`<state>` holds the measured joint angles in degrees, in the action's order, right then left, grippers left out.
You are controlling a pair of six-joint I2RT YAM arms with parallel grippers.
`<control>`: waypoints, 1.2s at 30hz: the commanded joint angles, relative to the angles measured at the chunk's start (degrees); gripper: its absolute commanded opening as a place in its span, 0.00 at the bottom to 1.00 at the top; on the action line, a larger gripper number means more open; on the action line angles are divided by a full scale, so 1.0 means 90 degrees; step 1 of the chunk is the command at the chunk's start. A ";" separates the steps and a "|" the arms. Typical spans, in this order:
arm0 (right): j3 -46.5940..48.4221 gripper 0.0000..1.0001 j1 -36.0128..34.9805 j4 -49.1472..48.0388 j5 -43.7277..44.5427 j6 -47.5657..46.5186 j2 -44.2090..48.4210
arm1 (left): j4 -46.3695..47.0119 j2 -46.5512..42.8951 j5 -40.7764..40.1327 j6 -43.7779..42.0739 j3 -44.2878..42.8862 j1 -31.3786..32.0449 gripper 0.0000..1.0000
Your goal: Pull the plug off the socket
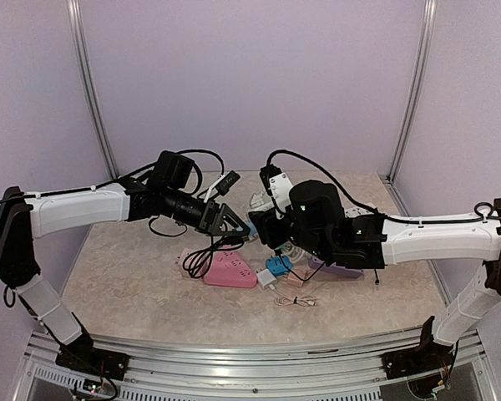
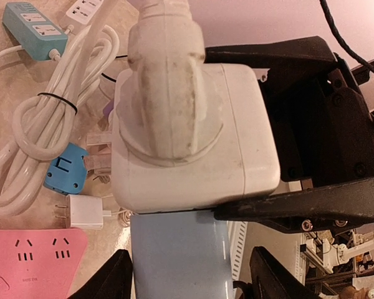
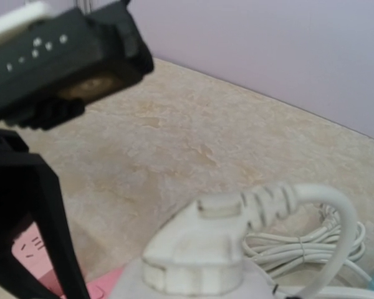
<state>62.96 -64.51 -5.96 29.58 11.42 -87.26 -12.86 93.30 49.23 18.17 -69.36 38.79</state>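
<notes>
Right hand [image 2: 213, 132] was clamped on the white socket [image 2: 246, 159], one black finger lying along the upper face of the block and the other along its lower face. The white plug [image 2: 165, 81] was seated fully in the round recess of the socket, and its cable [image 3: 311, 199] bent away sideways from the strain relief. Socket and plug were held over the middle of the worktop [image 1: 125, 276], between the tips of the two arms. A light blue body [image 2: 174, 249] adjoined the socket on the side facing the left hand [image 2: 190, 277], whose fingers stood apart on either side of that body; whether they pressed on it could not be told. On the worktop beside the socket lay a coiled white cable [image 2: 37, 124] bound with a black tie, a small blue adapter [image 2: 65, 174] and a small white charger [image 2: 87, 210]. A pink power strip [image 2: 31, 261] lay just beside the charger, and a blue power strip [image 2: 34, 25] lay past the coil.
</notes>
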 commanded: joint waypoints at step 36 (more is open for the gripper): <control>-0.0341 0.00 0.0567 -0.1379 -0.0930 0.0658 0.0696 | -0.0226 -0.0166 -0.0130 -0.0611 -0.0130 0.0231 0.09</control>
<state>60.23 -61.82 -7.94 24.21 14.22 -86.15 -14.46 93.91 46.65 16.25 -69.67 39.51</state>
